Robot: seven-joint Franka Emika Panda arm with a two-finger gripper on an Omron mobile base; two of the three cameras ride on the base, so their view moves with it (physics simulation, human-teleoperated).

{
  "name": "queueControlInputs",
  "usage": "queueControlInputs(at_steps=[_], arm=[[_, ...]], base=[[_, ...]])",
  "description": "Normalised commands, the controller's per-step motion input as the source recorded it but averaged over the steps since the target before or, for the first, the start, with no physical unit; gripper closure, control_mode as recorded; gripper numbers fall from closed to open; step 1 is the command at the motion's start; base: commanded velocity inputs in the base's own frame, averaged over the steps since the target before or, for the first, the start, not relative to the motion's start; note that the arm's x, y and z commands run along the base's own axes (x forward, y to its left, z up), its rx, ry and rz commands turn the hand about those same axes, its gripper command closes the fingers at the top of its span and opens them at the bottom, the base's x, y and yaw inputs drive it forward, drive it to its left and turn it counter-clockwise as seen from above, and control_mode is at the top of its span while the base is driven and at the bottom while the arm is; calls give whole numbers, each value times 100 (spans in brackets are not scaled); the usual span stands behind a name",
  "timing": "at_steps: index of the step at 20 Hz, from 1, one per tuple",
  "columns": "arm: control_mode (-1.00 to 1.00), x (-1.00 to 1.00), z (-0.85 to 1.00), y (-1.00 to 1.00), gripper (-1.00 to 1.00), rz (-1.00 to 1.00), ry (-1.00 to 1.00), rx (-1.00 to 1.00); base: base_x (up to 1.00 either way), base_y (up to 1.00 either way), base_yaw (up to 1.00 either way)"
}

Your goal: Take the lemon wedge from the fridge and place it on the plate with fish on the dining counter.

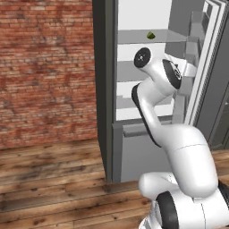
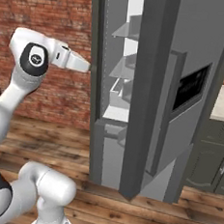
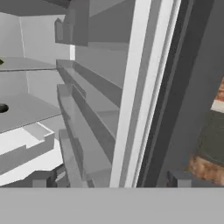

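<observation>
Inside the open fridge [image 1: 147, 67], on an upper glass shelf [image 1: 134, 36], the wedge [image 1: 151, 35] sits untouched. We judge the task barely started: door [image 2: 184, 92] open, arm still outside, pick not yet made, and the carry to the plate all remains. Our gripper [image 3: 109, 186] stands wide open and holds nothing; its tips face the hinge side, along the door bins [image 3: 83, 131], not the wedge. On the left edge of the hand view we note a greenish speck at shelf level, likely the wedge, too small to tell. A dark round item [image 3: 3, 108] lies on the shelf below. Shelf edges and door bins crowd the approach. Brick wall [image 1: 44, 67] beside; wooden floor [image 1: 53, 179] beneath.
</observation>
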Motion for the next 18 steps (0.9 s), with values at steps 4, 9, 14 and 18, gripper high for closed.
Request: queueControlInputs(at_steps=[4,9,14,18], arm=[[-100,41,-6,-71,-100,-17,0,0],[-100,17,-7,-77,-100,-21,0,0],[-100,-16,-3,-97,-100,-25,0,0],[-100,-56,-3,-100,-100,-25,0,0]], base=[[0,0,0],[0,0,0],[0,0,0],[0,0,0]])
